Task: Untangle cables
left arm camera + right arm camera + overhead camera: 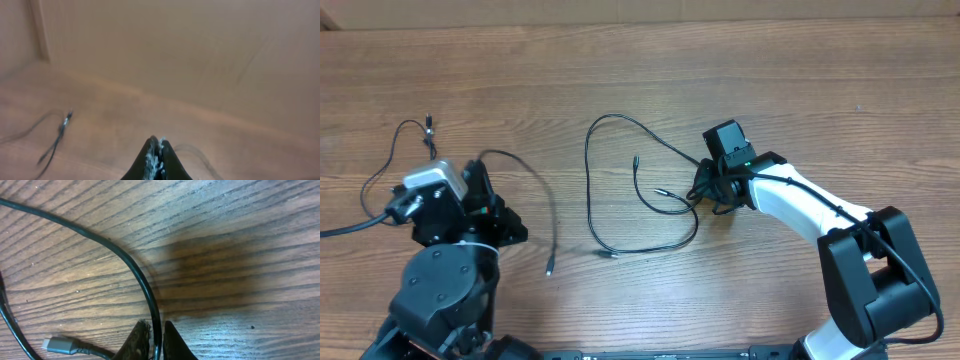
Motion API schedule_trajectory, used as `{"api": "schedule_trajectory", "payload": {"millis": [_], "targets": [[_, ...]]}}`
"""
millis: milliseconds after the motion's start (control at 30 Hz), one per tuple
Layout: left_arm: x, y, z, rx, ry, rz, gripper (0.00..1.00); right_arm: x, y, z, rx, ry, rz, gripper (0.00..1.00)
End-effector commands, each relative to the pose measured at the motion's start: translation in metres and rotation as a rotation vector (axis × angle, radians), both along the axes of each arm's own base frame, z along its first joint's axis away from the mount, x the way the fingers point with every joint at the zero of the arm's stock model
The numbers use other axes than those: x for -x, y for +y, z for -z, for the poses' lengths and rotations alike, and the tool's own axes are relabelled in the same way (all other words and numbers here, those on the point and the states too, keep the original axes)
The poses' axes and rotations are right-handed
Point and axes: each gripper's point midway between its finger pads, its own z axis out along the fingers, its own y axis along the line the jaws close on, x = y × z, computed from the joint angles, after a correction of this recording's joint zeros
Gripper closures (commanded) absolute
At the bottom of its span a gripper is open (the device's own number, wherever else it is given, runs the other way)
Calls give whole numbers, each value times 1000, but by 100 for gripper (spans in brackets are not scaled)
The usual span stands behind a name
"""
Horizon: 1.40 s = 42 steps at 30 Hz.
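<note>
- The right hand (pixel 155 330) is closed low on the counter (pixel 240 225), apparently pinching a black cable (pixel 148 292) so that one strand can be drawn free.
- The left hand (pixel 156 147) is closed, empty, held clear.
- Beyond, the cables (pixel 587 185) are looped mid-counter.

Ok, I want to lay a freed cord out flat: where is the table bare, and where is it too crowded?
Bare: the far strip of table beyond all cords, and the near patch between the left arm and right arm. Crowded: the middle, where the looped cable meets the right hand, and around the left cords.
</note>
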Motion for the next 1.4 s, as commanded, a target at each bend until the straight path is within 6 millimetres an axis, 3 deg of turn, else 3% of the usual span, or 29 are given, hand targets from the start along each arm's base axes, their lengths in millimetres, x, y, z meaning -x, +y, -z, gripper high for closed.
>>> {"api": "schedule_trajectory", "payload": {"millis": [0,100,333,567,667,733,800,900,1033,1133,1233,1300,1367], "targets": [[6,-3,14,79,62,11,96,-11,1,-13,-5,-46,14,91],[13,-14,34,98,151,72,96,-11,1,-13,-6,-45,14,91],[22,-35,58,119,261,194,96,-11,1,-13,-6,-45,14,87],[10,-41,81,118,338,169,96,-11,1,-13,-5,-45,14,87],[-5,-37,86,75,344,107,96,-11,1,-13,-5,-45,14,87],[-22,-28,79,25,297,31,96,-10,1,-13,-4,-43,14,87],[-41,-21,58,-63,202,-26,96,-10,0,-12,-3,-39,14,87],[-63,-6,9,-153,7,-149,96,-9,0,-12,-1,-39,10,87],[-72,27,-67,-174,-273,-371,96,-9,0,-12,0,-39,7,87],[-78,45,-97,-146,-405,-451,96,-9,0,-12,0,-40,7,87],[-95,62,-89,-177,-385,-499,96,-9,0,-12,0,-40,7,87],[-110,73,-64,-216,-295,-526,96,-10,0,-12,0,-40,7,87],[-127,86,-25,-238,-164,-554,96,-9,0,-12,0,-40,7,87]]}}
